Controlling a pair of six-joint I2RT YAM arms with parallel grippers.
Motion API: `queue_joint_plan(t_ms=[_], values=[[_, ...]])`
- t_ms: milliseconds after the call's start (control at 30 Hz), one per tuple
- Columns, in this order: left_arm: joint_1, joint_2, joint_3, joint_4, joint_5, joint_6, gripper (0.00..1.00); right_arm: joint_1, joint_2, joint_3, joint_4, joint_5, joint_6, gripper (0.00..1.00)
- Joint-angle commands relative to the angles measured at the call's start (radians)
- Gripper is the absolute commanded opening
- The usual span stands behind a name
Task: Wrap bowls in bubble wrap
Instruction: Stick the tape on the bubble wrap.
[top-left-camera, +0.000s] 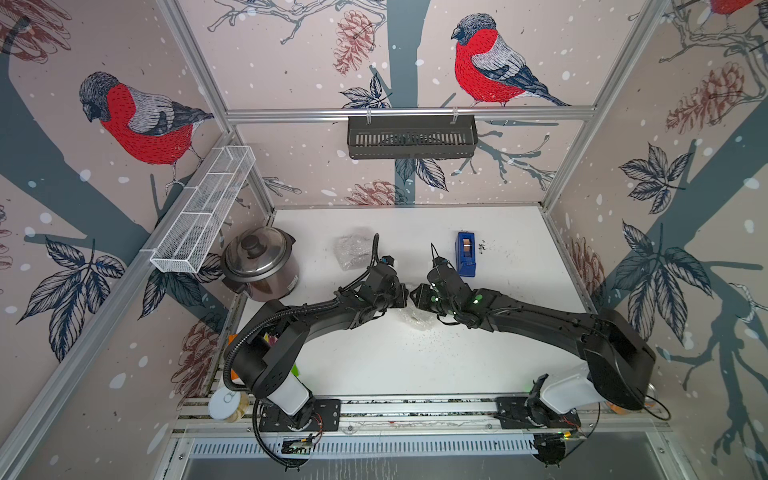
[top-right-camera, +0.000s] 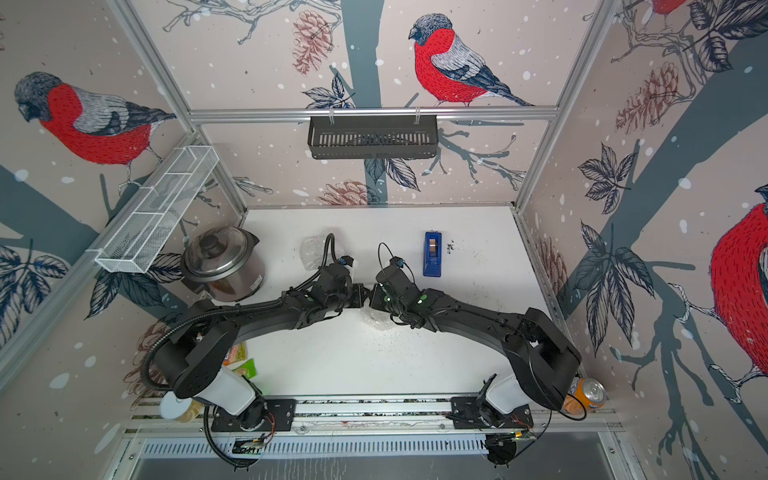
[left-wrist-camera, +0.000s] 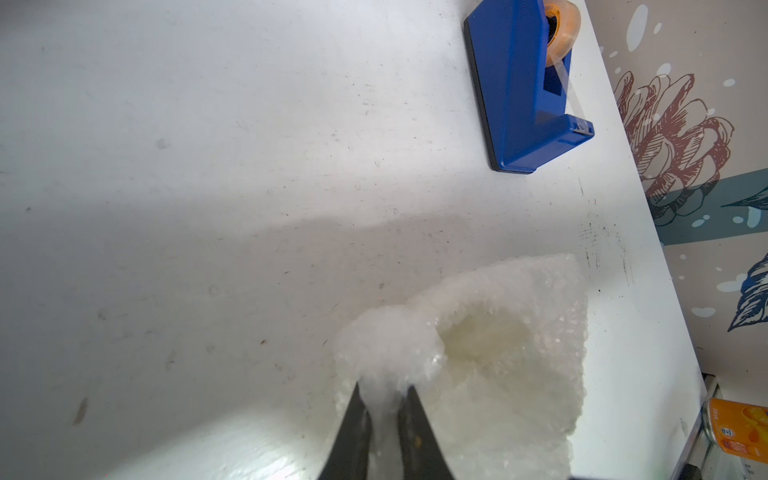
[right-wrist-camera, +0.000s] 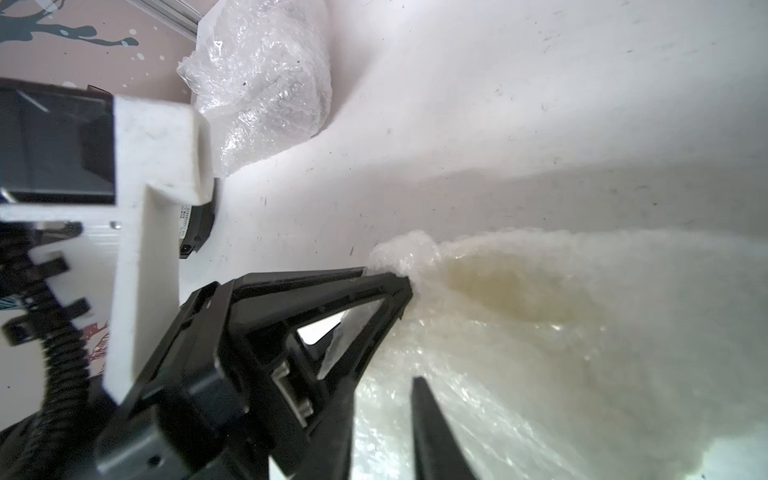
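Left gripper (left-wrist-camera: 383, 390) pinching wrap (left-wrist-camera: 498, 374) over a bowl (left-wrist-camera: 478, 336), mid-table.
Only the left wrist view shows the grip head-on. The jaws are clenched on a gathered twist of wrap, and the cream bowl is a dim shape under the sheet just beyond. A blue dispenser (left-wrist-camera: 523, 91) stands farther off, and a can (left-wrist-camera: 735, 432) sits past the table (left-wrist-camera: 208, 166) edge. The right wrist view shows that pinch from the side, plus a second wrapped bundle (right-wrist-camera: 266, 83) near the wall. The right gripper (right-wrist-camera: 386, 395) is closing low over the sheet; I cannot tell whether it has any wrap. In both top views the arms hide nearly all of this. Only a bit of wrap shows beneath the two grippers, tip to tip, with the cooker (top-left-camera: 259, 266) on the left arm's side.
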Motion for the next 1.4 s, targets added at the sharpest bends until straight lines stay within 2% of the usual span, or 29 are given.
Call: queue_joint_plan(t_ms=[0, 267, 400, 533, 867, 1100, 1200, 1367], values=[[-0.001, -0.007, -0.001, 0.022, 0.000, -0.015, 0.13, 0.005, 0.044, 0.015, 0.012, -0.019, -0.034, 0.00], [0.000, -0.008, -0.009, 0.025, 0.001, -0.018, 0.13, 0.007, 0.082, -0.097, 0.077, -0.024, -0.005, 0.00], [-0.001, -0.008, -0.010, 0.023, -0.001, -0.022, 0.13, 0.027, 0.017, -0.071, 0.078, -0.016, -0.038, 0.00], [-0.001, -0.016, -0.012, 0.023, -0.001, -0.025, 0.13, 0.023, -0.040, -0.020, 0.028, 0.032, -0.067, 0.06], [0.000, -0.015, -0.018, 0.027, 0.000, -0.039, 0.13, -0.011, 0.103, -0.084, 0.124, -0.028, -0.044, 0.00], [-0.001, -0.019, -0.010, 0.012, 0.005, -0.051, 0.13, -0.013, 0.053, -0.031, 0.071, -0.011, -0.071, 0.00], [-0.001, -0.040, -0.002, -0.012, 0.001, -0.064, 0.20, -0.026, 0.058, 0.012, 0.049, -0.004, -0.091, 0.01], [0.015, -0.090, 0.006, -0.055, 0.019, -0.095, 0.40, -0.067, 0.142, 0.037, 0.094, -0.037, -0.105, 0.00]])
